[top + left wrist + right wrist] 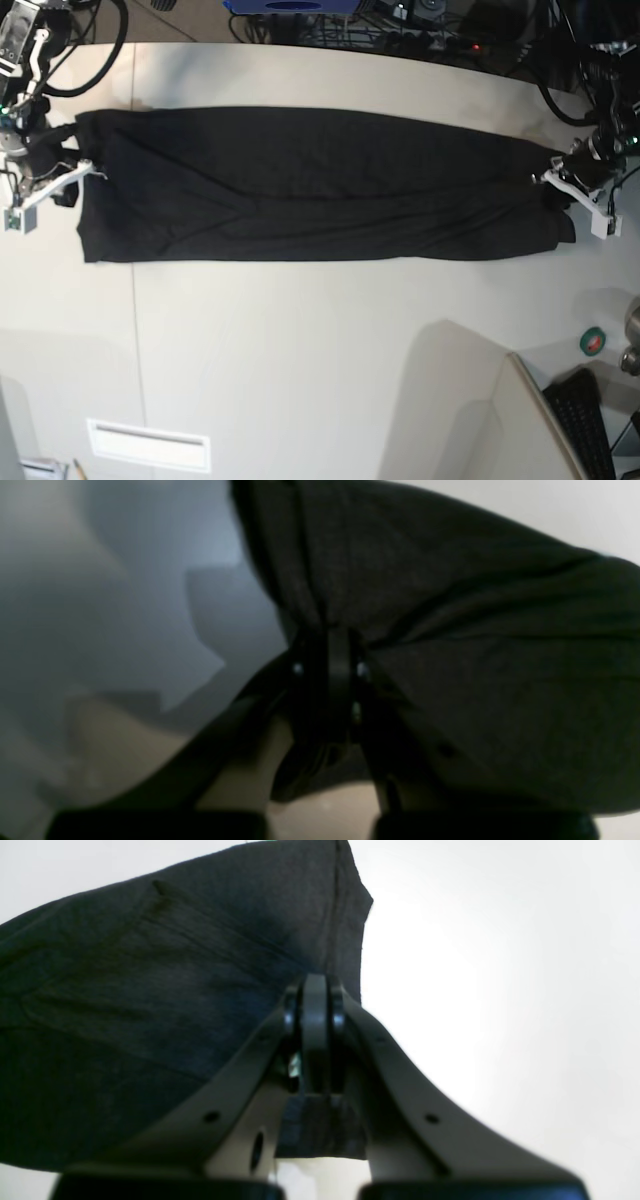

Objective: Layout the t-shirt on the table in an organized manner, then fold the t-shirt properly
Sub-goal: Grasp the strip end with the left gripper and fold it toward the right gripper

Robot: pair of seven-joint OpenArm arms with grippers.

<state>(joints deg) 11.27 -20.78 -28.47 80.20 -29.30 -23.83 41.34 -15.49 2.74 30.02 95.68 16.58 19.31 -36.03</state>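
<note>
Black t-shirt [320, 190] stretches between both clamped tools, left tool [556, 176] and right tool [82, 168].

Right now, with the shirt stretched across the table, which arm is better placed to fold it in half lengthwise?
The left arm. The left gripper and right gripper are each shut on opposite ends of the t-shirt, but the left is moving while the right stays still.
</note>
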